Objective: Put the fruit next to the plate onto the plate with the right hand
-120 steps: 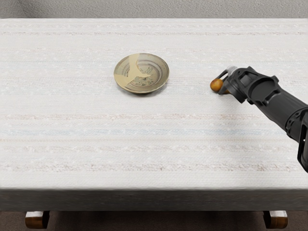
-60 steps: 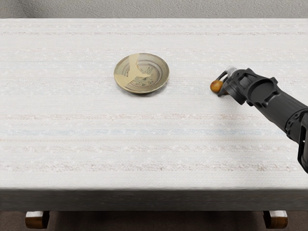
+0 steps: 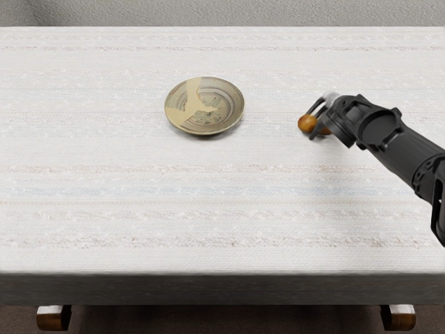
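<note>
Right robot hand [image 3: 332, 120] is clasping the fruit [image 3: 306, 123] in curled fingers, low at the surface [image 3: 208, 209], well right of the plate [image 3: 171, 111], whose patterned face is lying fully in view.

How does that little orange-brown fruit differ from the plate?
The fruit is small, round and plain orange-brown; the plate is far wider, shallow and patterned. The right hand is curled around the fruit; the plate lies untouched and empty. Both are in the table's far half.
</note>
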Motion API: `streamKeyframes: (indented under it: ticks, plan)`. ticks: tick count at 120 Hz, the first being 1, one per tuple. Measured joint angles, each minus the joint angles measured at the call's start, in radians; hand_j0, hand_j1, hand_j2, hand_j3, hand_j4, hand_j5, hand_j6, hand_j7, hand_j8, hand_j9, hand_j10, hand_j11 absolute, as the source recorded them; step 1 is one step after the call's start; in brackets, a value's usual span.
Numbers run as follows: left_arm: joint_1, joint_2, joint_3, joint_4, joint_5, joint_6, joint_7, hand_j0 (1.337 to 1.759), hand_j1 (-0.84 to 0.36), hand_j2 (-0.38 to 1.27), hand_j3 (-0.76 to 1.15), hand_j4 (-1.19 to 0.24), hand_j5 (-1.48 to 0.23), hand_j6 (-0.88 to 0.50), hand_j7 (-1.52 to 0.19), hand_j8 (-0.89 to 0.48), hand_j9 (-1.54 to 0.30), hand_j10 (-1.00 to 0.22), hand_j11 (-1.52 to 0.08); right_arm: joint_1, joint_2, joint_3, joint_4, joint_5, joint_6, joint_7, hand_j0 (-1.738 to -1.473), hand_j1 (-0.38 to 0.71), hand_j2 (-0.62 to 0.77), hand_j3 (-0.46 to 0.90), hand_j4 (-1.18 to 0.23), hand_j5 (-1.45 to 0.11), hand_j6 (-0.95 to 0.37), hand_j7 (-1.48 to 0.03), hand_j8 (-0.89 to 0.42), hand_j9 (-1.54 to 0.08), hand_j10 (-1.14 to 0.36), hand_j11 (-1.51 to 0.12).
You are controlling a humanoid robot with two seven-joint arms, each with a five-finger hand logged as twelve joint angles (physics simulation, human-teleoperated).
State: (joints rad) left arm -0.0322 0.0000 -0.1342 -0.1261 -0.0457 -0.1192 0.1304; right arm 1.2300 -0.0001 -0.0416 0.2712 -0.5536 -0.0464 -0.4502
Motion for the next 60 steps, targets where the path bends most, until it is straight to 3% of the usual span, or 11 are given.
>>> streamKeyframes:
  ticks: [25, 60]
  plan:
    - [0.000, 0.000, 0.000, 0.000, 0.000, 0.000, 0.000, 1.658, 0.35, 0.00, 0.00, 0.00, 0.00, 0.00, 0.00, 0.00, 0.00, 0.00, 0.00, 0.026, 0.000, 0.004, 0.022, 0.015, 0.022, 0.004, -1.644, 0.14, 0.11, 0.00, -0.72, -1.15, -0.60, -1.13, -0.60, -1.17, -0.64, -1.22]
    - [0.000, 0.000, 0.000, 0.000, 0.000, 0.000, 0.000, 1.658, 0.35, 0.00, 0.00, 0.00, 0.00, 0.00, 0.00, 0.00, 0.00, 0.00, 0.00, 0.079, 0.000, 0.071, 0.090, 0.073, 0.179, 0.004, -1.644, 0.09, 0.06, 0.00, -0.76, -1.16, -0.62, -1.13, -0.61, -1.20, -0.66, -1.24]
